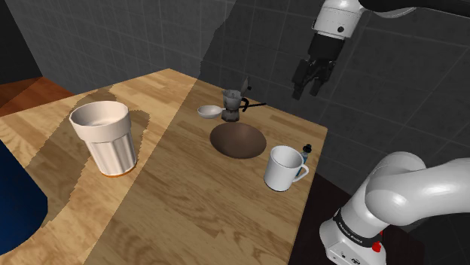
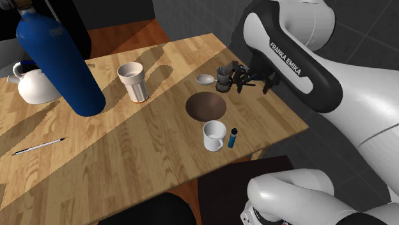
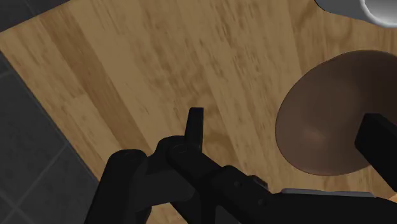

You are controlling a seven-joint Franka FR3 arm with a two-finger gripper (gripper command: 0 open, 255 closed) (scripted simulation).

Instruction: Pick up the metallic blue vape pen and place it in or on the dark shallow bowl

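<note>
**Gripper and pen before the approach.** The gripper (image 1: pixel 307 87) hangs high above the far side of the surface (image 1: pixel 188 203), close to the small coffee pot (image 1: pixel 231 105). Its fingers are spread and hold nothing. The arm reaches out from the stand with the wrist bent downward, so the wrist view looks onto wood grain and the rim of the dark shallow bowl (image 3: pixel 331 114).

The blue vape pen (image 2: pixel 233 138) stands just beside the white mug (image 2: pixel 214 135), on the mug's right in the second exterior view, near the surface's edge on the stand's side. It appears upright with its dark tip on top, though a slight lean cannot be ruled out. From the gripper the pen lies back toward the stand and well below. The bowl (image 1: pixel 238 141) sits between the coffee pot and the mug.

The coming move therefore seems to call for a retreat toward the stand and a descent. The mug crowds one side of the pen, so the fingers would best close across the free sides.
</note>
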